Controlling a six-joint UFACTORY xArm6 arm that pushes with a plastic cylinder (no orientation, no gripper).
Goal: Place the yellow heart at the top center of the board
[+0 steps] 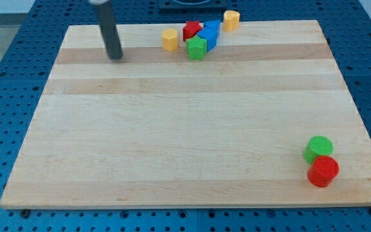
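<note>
Two yellow blocks lie at the view's top. One yellow block [169, 39] sits left of the cluster near the top centre; its shape is a hexagon. The other yellow block [230, 20] sits at the board's top edge, right of the cluster. This one is the heart. Between them lie a red star [191, 29], a green block [197, 48] and two blue blocks [210, 34], touching one another. My tip [115, 57] moves low over the board at the upper left, well left of the nearer yellow block and apart from all blocks.
A green cylinder [318, 148] and a red cylinder [323, 171] stand together near the board's lower right corner. The wooden board [185, 129] lies on a blue perforated table [5, 77].
</note>
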